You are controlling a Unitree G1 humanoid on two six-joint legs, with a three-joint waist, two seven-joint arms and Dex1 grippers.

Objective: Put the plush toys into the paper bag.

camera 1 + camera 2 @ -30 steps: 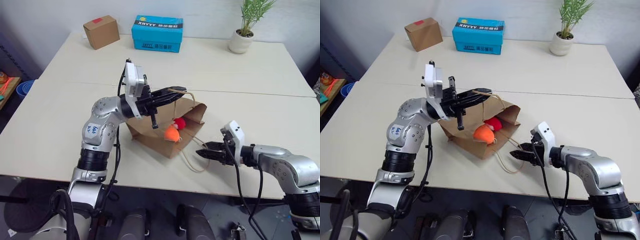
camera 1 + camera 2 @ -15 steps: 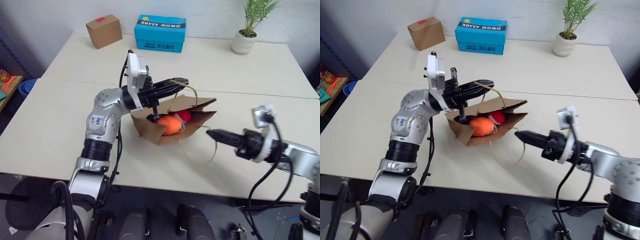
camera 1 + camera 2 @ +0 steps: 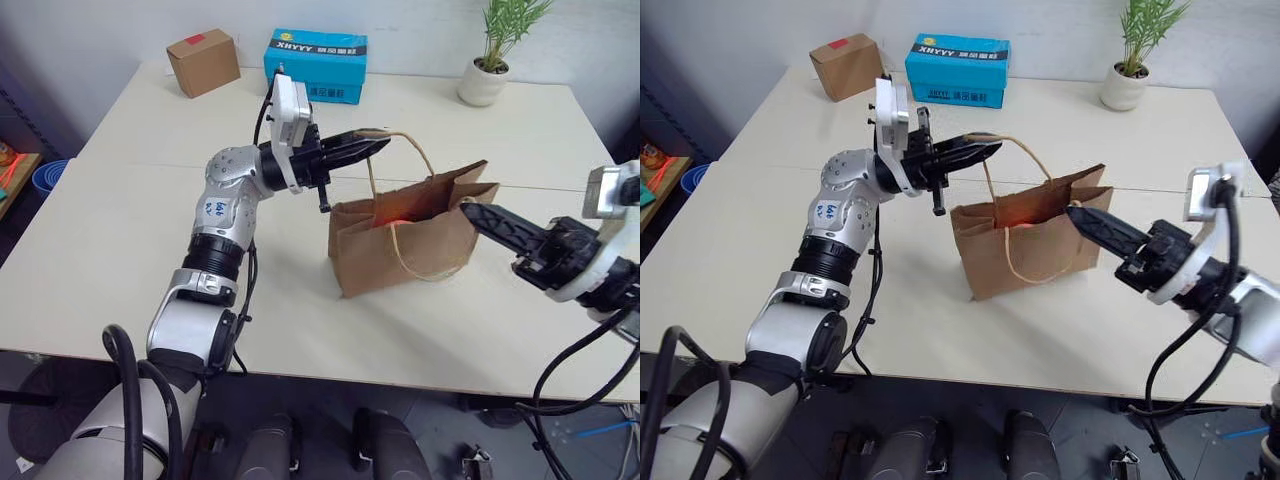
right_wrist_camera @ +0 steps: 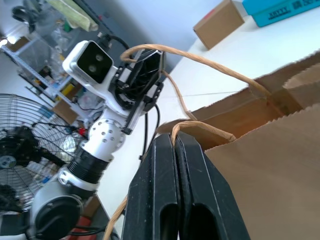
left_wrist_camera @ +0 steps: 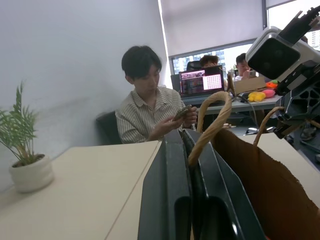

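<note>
Standing upright at table centre, one paper bag (image 3: 405,243) is held by two closed grippers: left gripper (image 3: 372,146) pinches its handle (image 3: 415,151) at 11 o'clock; right gripper (image 3: 478,211) pinches its near handle at 3 o'clock.

A brown paper bag (image 3: 405,245) with tan cord handles (image 3: 400,150) is seen; an orange-red glow is shown inside.

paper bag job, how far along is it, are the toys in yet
Nearly done, it seems. The paper bag stands upright on the table, and an orange-red glow just inside its open mouth suggests the toys are in, though neither can be made out. In hand: the left gripper is shut on the far handle, the right gripper on the bag's near handle. Left: letting go.
</note>
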